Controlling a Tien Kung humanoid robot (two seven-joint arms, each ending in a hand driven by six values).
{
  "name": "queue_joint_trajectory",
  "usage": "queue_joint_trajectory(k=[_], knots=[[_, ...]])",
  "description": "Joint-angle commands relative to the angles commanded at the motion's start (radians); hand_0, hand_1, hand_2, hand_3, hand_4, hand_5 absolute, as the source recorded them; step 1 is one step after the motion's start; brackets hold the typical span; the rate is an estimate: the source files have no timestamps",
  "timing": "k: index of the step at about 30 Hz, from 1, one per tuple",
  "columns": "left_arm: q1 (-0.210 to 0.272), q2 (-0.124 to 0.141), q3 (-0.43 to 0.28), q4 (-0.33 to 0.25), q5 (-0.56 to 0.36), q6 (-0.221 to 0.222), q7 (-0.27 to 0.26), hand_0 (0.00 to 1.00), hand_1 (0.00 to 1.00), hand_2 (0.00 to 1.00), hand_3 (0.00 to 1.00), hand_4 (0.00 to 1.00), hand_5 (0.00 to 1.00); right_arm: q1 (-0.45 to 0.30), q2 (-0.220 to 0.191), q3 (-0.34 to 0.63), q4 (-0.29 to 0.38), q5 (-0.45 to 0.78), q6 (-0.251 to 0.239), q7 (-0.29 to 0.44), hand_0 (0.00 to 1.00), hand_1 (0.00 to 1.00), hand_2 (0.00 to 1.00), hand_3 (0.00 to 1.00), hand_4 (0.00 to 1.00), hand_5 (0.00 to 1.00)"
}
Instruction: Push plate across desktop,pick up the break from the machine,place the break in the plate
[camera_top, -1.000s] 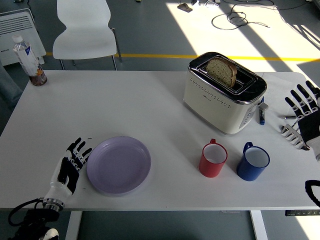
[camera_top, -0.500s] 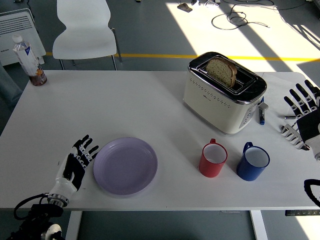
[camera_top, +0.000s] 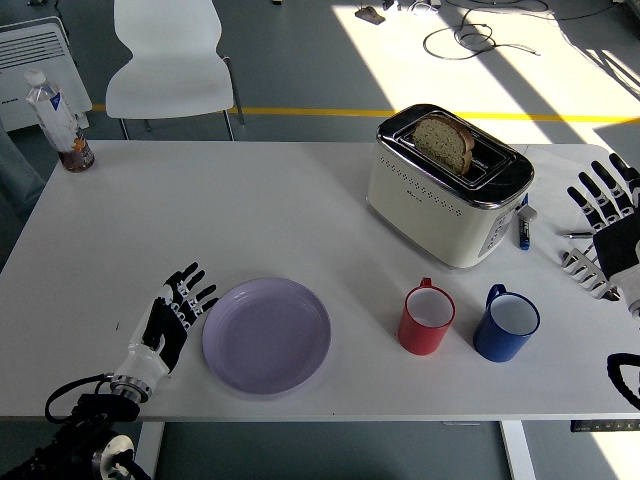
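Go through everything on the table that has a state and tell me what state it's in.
plate: empty, flat on the table, left hand's fingertips at its left rim
bread: sticking up out of the toaster slot
red mug: upright, empty
blue mug: upright, empty
bottle: upright, capped
left hand: open
right hand: open, holding nothing

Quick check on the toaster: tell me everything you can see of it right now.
The toaster is cream with a shiny metal top and rows of small holes along its side. It stands upright on the table's far right part, set at an angle. A slice of brown bread sticks up from its slot. No hand touches it.
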Motion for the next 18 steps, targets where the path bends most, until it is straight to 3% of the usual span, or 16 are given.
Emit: queue_joint_trajectory(k=[18], knots=[[-0.040, -0.007, 0.044, 0.034, -0.029, -0.035, 0.027, 0.767, 0.843, 0.960, 0.949, 0.531, 0.998, 0.000, 0.001, -0.001, 0.000, -0.001, 0.000, 0.000, 0.779, 0.746, 0.751, 0.756, 0.527, 0.534]])
